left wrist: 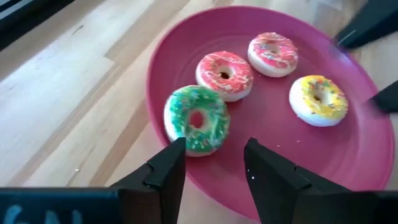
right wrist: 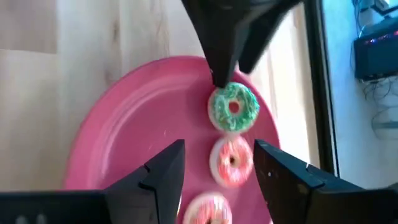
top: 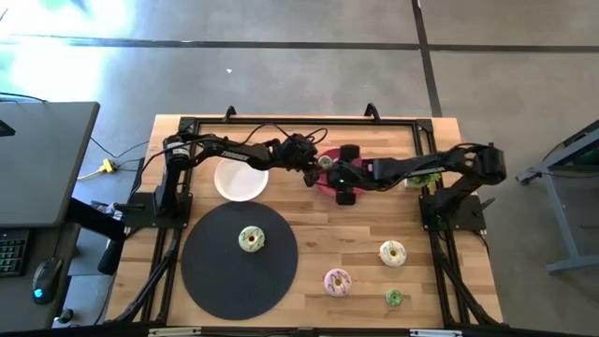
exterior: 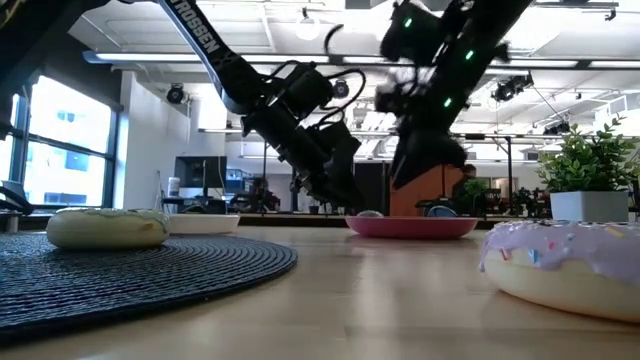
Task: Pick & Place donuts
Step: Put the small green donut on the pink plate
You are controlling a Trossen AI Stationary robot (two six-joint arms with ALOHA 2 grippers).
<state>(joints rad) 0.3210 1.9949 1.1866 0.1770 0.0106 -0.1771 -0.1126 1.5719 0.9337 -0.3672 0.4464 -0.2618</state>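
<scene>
High view: both arms meet over the red plate [top: 329, 183] at the far middle of the table [top: 356, 239]. Left jaws [left wrist: 212, 163] stand spread and empty, the green tiny donut [left wrist: 196, 119] just ahead of their tips, at the plate's edge. Past it lie two pink tiny donuts [left wrist: 224, 74] and a yellow tiny donut [left wrist: 318, 99], all apart from each other. Right jaws [right wrist: 216, 163] are spread too, holding nothing, with one pink donut showing between their tips. Well away from both jaws, a cream donut [top: 252, 239] lies on the dark round mat [top: 220, 271], and three more donuts [top: 392, 252] lie on bare wood. A white plate [top: 241, 180] sits beside the left arm.
</scene>
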